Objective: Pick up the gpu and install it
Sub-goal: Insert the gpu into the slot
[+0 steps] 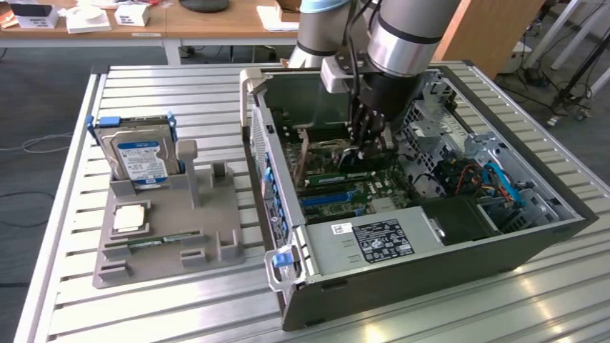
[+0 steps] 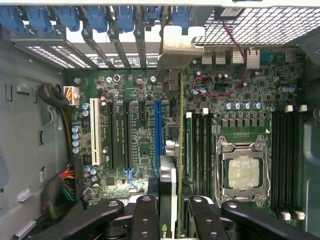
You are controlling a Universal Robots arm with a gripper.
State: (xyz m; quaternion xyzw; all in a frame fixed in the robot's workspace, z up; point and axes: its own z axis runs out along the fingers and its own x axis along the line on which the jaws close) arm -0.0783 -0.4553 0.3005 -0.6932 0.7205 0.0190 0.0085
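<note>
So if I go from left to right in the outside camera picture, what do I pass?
Hard drive → tall grey post → computer case's side wall → robot gripper, holding the graphics card → blue cables.

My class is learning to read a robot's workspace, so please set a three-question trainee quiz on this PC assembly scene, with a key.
1. True or false: the gpu lies on the grey holder outside the computer case.
2. What does the gripper hold? A) a memory stick B) the gpu C) nothing
3. Which part stands in the grey holder's rear slot, at the exterior view's left?

Key:
1. False: it is inside the case, above the motherboard.
2. B: the gripper is shut on the gpu, seen edge-on in the wrist view.
3. The hard drive, silver with blue side rails.
</note>
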